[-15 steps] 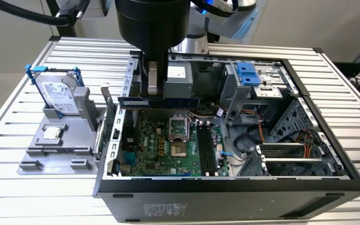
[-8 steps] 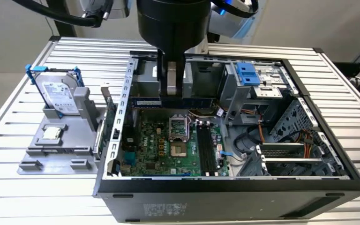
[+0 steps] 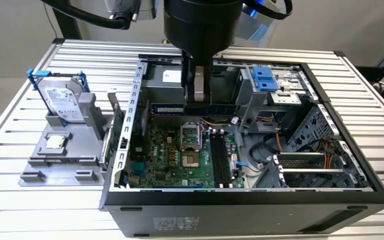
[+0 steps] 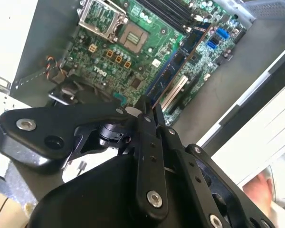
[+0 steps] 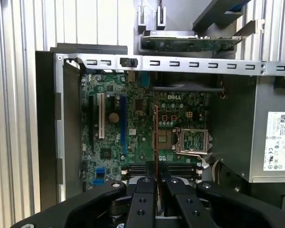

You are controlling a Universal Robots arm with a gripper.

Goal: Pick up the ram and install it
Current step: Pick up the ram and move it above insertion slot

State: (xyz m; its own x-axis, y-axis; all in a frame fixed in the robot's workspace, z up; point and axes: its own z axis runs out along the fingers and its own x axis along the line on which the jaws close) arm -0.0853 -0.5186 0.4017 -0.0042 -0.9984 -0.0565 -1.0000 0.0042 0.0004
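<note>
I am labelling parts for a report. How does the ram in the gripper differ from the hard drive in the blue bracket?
The ram is a thin, narrow, dark stick; the hard drive is a broad silver block. The ram is clamped in the gripper above the motherboard, inside the case; the hard drive stands on a grey holder outside it, at the exterior view's left. Neither is installed yet.

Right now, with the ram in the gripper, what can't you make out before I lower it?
- Exterior view: the gripper covers the middle of the ram, hiding the grip.
- Exterior view: the latches of the memory slots are too small to judge.
- First wrist view: the ram is edge-on, so its notch cannot be seen.
- First wrist view: the gripper's body covers most of the memory slots.
</note>
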